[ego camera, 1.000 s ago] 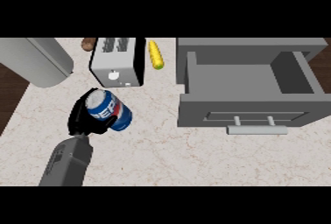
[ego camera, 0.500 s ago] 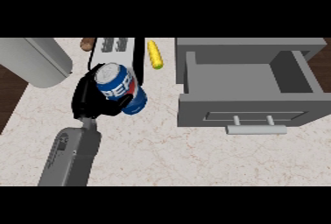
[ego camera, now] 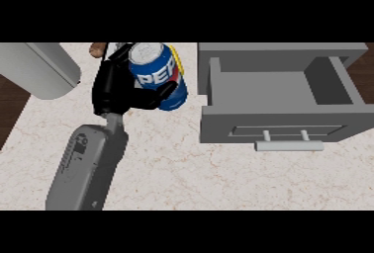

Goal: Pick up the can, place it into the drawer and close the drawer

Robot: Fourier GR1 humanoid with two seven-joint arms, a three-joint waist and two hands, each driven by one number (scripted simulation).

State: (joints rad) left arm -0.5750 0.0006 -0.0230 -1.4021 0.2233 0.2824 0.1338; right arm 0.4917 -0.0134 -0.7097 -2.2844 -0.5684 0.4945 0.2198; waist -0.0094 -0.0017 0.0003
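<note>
Marble-patterned bench fills the near part of the head view, pale with thin reddish veins; one grey forearm rises across it from the lower edge, to the left of the drawer. Which arm it is cannot be told with certainty from this view, but it shows at the view's left and reads as the left; no other hand shows.

Beyond the forearm the black left hand is curled round the can, fingers and thumb wrapped about its lower side; the can is blue with white lettering and a silver top, tilted, held just left of the drawer and apart from it, above the bench. The hand hides much of the can's left side, and part of the lettering is cut off by a finger.

The drawer is grey and stands pulled open, its inside bare and its pale bar handle on the near front; its far wall meets the view's upper edge.

Further left of the drawer a large pale grey rounded thing is cut off by the upper left of the view; what it is cannot be told. A small brown object shows beyond the hand, cut off by the view's upper edge. Dark wooden floor shows past the bench's left edge, and again at the far right of the drawer.
</note>
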